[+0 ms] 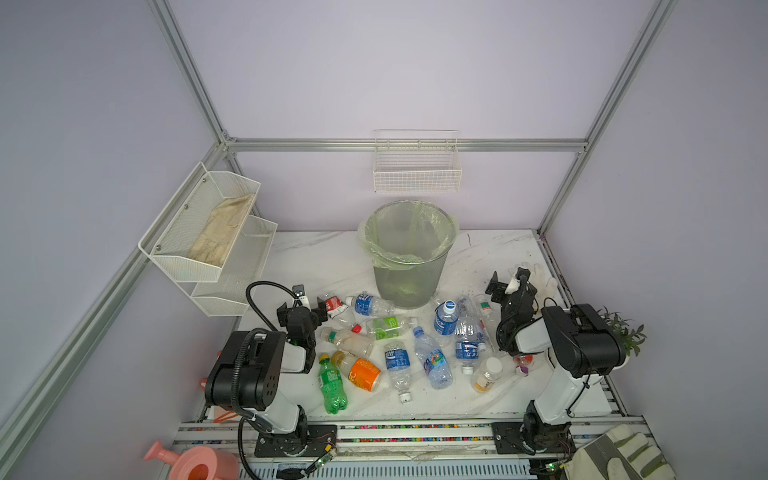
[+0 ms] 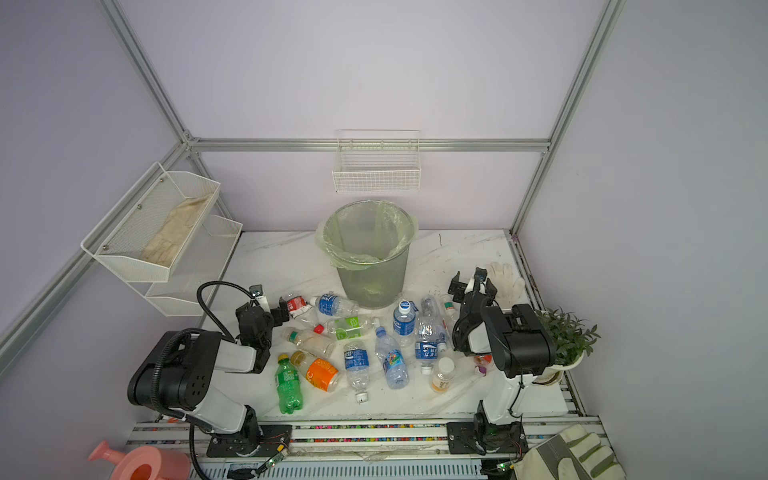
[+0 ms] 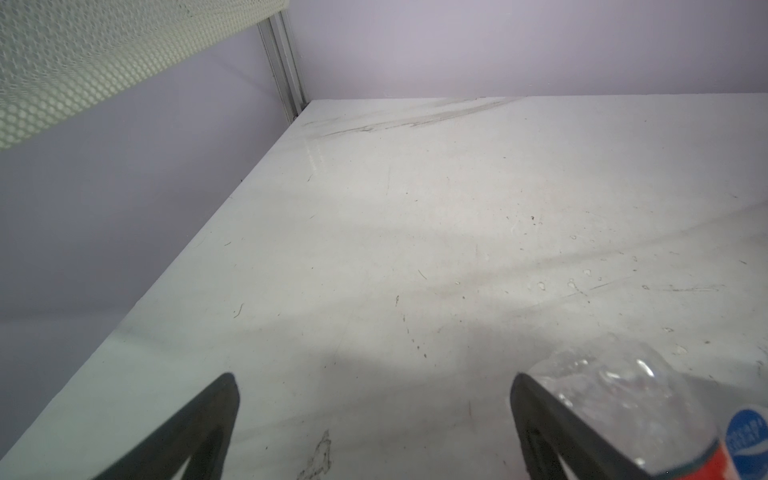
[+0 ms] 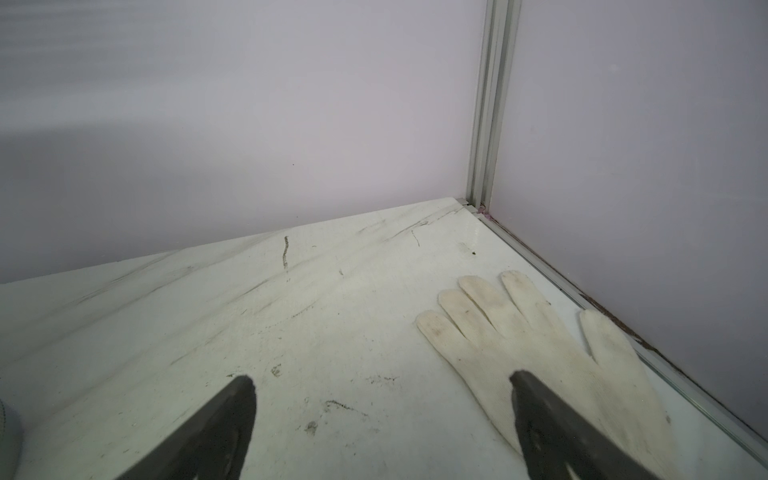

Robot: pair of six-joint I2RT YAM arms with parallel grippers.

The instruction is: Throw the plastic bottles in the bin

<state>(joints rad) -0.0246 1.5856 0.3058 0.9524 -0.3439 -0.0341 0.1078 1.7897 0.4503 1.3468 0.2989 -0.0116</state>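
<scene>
The bin [image 1: 405,282] [image 2: 370,278], grey mesh with a pale green liner, stands at the back middle of the white table. Several plastic bottles lie in front of it, among them an all-green bottle [image 1: 332,384], an orange-labelled bottle [image 1: 362,372] and an upright blue-labelled bottle [image 1: 445,320]. My left gripper [image 1: 302,308] [image 2: 262,309] [image 3: 374,378] is open over bare table, with a crushed red-labelled bottle [image 1: 334,305] [image 3: 623,386] just outside one finger. My right gripper [image 1: 509,286] [image 2: 473,286] [image 4: 382,376] is open and empty, right of the bottles.
A white cotton glove [image 4: 519,332] [image 1: 540,278] lies by the right gripper near the right wall. White mesh shelves [image 1: 199,224] hang on the left wall, a wire basket [image 1: 417,166] on the back wall. A potted plant [image 1: 623,332], a pink watering can [image 1: 195,463] and a grey glove [image 1: 619,457] sit at the edges.
</scene>
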